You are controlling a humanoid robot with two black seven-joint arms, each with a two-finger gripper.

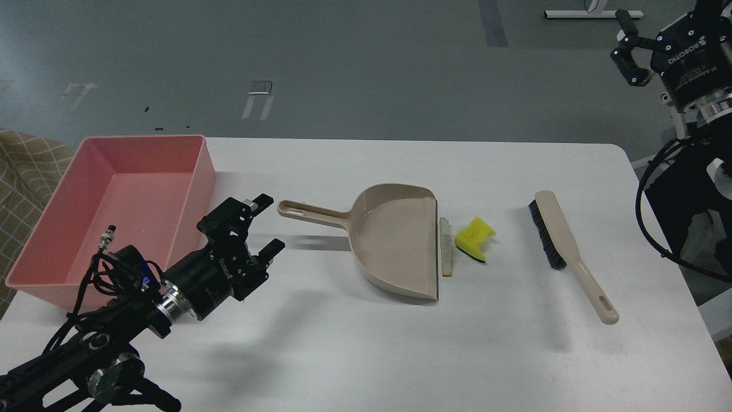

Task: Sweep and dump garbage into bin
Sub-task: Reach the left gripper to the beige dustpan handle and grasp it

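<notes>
A white bread slice with brown crust [445,246] lies on edge just right of the lip of the beige dustpan [394,240]. A yellow sponge piece with dark green backing [473,238] lies right of the bread. The pink bin [123,213] stands at the table's left and is empty. My left gripper [267,224] is open and empty, low over the table, just left of the dustpan's handle [309,212]. My right gripper [632,43] is raised at the top right, off the table; only one finger shows.
A beige hand brush with black bristles [566,249] lies right of the sponge, handle toward the front. The white table [354,343] ends at the right near the right arm's cables [680,212]. A checked cloth [17,189] lies left of the bin.
</notes>
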